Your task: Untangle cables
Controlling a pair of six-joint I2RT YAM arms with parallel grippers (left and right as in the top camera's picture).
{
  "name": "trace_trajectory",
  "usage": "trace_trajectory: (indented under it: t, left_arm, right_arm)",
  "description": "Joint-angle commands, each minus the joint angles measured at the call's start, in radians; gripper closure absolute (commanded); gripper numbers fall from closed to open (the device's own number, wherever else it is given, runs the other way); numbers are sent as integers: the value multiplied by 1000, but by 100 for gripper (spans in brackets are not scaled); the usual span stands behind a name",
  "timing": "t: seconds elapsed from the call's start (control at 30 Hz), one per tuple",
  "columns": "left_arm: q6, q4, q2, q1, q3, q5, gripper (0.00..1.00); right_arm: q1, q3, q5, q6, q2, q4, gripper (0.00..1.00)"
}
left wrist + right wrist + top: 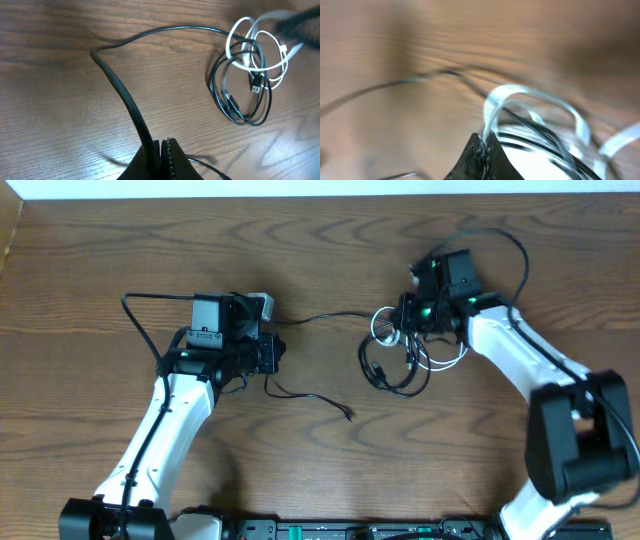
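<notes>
A small tangle of black and white cables [400, 355] lies right of the table's middle; it also shows in the left wrist view [250, 75]. A black cable [325, 317] runs from the tangle leftward to my left gripper [272, 352], which is shut on it [125, 95]. Its loose plug end [348, 415] trails on the table. My right gripper [398, 320] sits at the tangle's top and is shut on a white cable loop [492, 107]. The right wrist view is blurred.
The wooden table [320, 250] fills the view. The thick black arm cables [500, 230] arc behind the right arm and one loops left of the left arm [140, 320]. The robot base rail [350, 530] lies along the front edge.
</notes>
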Motion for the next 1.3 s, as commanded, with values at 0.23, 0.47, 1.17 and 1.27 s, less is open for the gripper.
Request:
trace_trajectory:
  t: [0.23, 0.47, 1.17, 1.27]
  left_arm:
    - [17, -15, -17, 2, -10, -6, 92]
    - [17, -16, -17, 2, -10, -6, 92]
    - [16, -16, -16, 1, -20, -6, 92]
    - [16, -16, -17, 1, -20, -6, 92]
  right_arm:
    - [2, 28, -378, -151, -246, 70, 99]
    - [-1, 29, -382, -140, -381, 72, 99]
    - [-31, 29, 599, 22, -477, -503, 99]
    - [-31, 29, 789, 109, -477, -581, 99]
